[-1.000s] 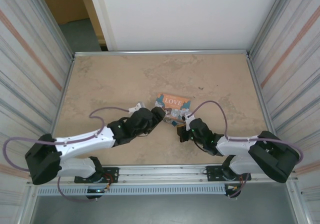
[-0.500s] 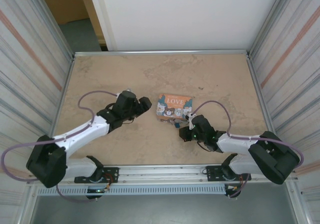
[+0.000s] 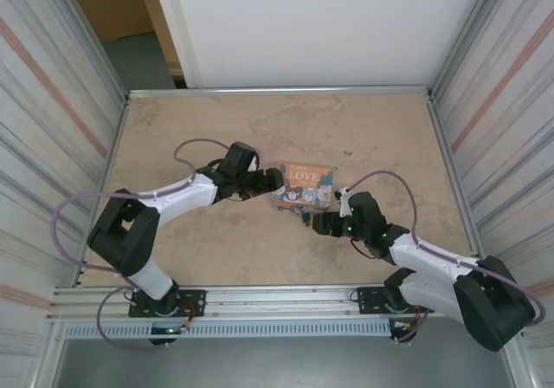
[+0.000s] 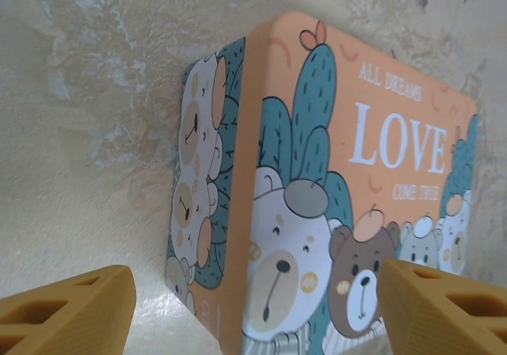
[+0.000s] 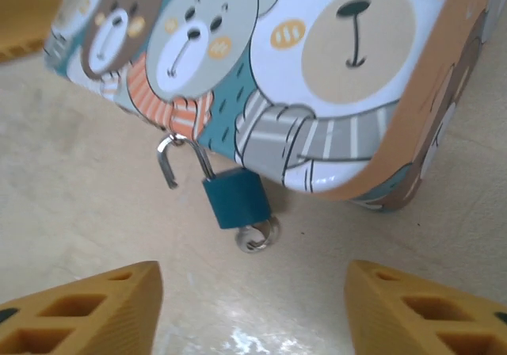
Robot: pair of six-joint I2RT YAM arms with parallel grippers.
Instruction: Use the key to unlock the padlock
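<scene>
The padlock (image 5: 235, 199), a small blue block with a thin silvery shackle (image 5: 200, 161), is seen lying against the lower edge of the glossy, round-cornered box (image 5: 333, 78), which is printed with cartoon bears. The shackle's hooked end stands free of the body. The key (image 5: 258, 234) is seen as a small silvery ring touching the body's underside. The right pincer (image 5: 252, 284) is spread wide just before the padlock, with nothing held between its hollow-celled orange fingers (image 5: 79, 311). The left pincer (image 4: 253, 292) is likewise spread wide, framing the box's left corner, and nothing is gripped. Everything is carried by the mottled beige bench (image 3: 216, 128).
</scene>
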